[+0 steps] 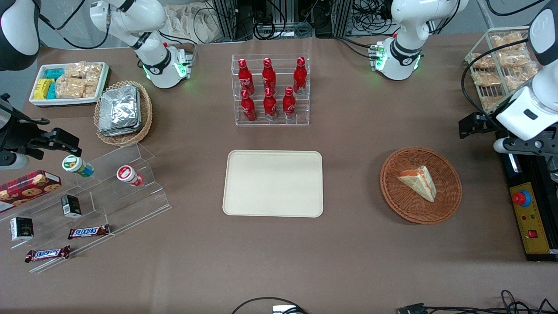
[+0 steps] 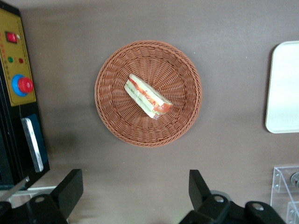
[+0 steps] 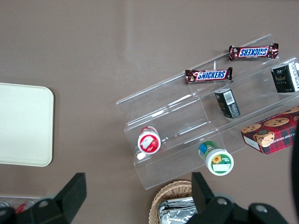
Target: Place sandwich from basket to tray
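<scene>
The tray (image 1: 273, 183) lies bare mid-desk. Toward the working arm's end, the sandwich (image 1: 418, 181) rests in the basket (image 1: 449, 200). It looks light, soft and slippery in its wrap, so pinch the bread faces gently. The claw (image 2: 135, 198) hangs high above the desk beside the basket, fingers wide and empty.

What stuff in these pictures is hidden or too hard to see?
- Hand, open, high over the table near the basket: front view cuts off the arm behind it at the picture's edge.
- Sandwich: its filling is too small to name in either view.
- Tray: the left wrist view's edge cuts it off.
</scene>
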